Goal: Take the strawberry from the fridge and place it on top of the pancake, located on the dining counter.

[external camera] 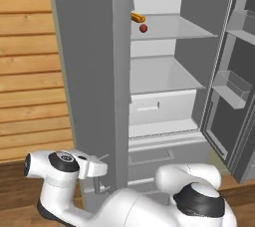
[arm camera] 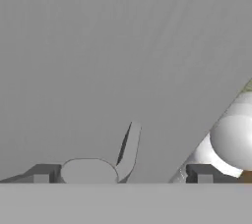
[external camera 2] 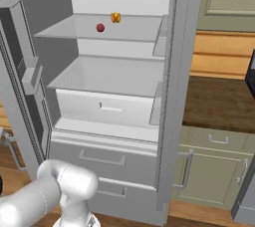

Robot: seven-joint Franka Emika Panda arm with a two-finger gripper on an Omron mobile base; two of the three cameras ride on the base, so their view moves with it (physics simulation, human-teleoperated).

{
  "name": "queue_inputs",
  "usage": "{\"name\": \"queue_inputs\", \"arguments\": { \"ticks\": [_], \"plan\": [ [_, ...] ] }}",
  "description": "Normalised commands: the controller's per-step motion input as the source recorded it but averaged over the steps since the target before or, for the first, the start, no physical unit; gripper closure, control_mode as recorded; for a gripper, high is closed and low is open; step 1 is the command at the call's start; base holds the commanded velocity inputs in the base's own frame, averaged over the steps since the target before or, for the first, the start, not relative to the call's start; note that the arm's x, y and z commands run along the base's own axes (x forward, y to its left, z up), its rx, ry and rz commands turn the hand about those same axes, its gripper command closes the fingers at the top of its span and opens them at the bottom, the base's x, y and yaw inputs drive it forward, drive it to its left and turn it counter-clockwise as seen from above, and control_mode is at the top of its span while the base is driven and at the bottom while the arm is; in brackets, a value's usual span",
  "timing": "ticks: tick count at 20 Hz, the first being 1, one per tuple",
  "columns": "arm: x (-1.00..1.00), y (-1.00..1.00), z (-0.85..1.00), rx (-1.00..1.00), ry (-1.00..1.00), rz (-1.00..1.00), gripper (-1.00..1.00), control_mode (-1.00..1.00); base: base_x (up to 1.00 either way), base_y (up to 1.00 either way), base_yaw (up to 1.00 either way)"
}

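Gripper (external camera: 102, 164) sits low at the left door's handle (arm camera: 129, 149), fingers (arm camera: 42, 175) spread wide, pinching nothing, hand facing the grey door panel. Arm folded low, elbow near the base. Fridge (external camera: 89, 71) has its right door swung open. Strawberry (external camera: 143, 28) lies on the upper glass shelf (external camera: 174, 27) (just beside the orange hotdog-like food (external camera: 138, 17)), well above and to the right of the hand, deeper in. Likely next: lift and reach up-right.
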Motion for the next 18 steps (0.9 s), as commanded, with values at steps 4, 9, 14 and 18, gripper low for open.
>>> {"name": "queue_inputs", "arguments": {
  "ticks": [4,9,14,18],
  "plan": [
    [-0.08,0.00,1.00,0.01,0.24,-0.01,-1.00,-1.00,0.00,0.00,0.00],
    [-0.02,-0.01,0.76,0.24,0.12,-0.12,-1.00,-1.00,0.00,0.00,0.00],
    [-0.14,-0.02,0.68,0.34,0.00,-0.09,-1.00,-1.00,0.00,0.00,0.00],
    [-0.83,-0.10,0.72,0.28,0.00,-0.02,-1.00,-1.00,0.00,0.00,0.00]
  ]
}}
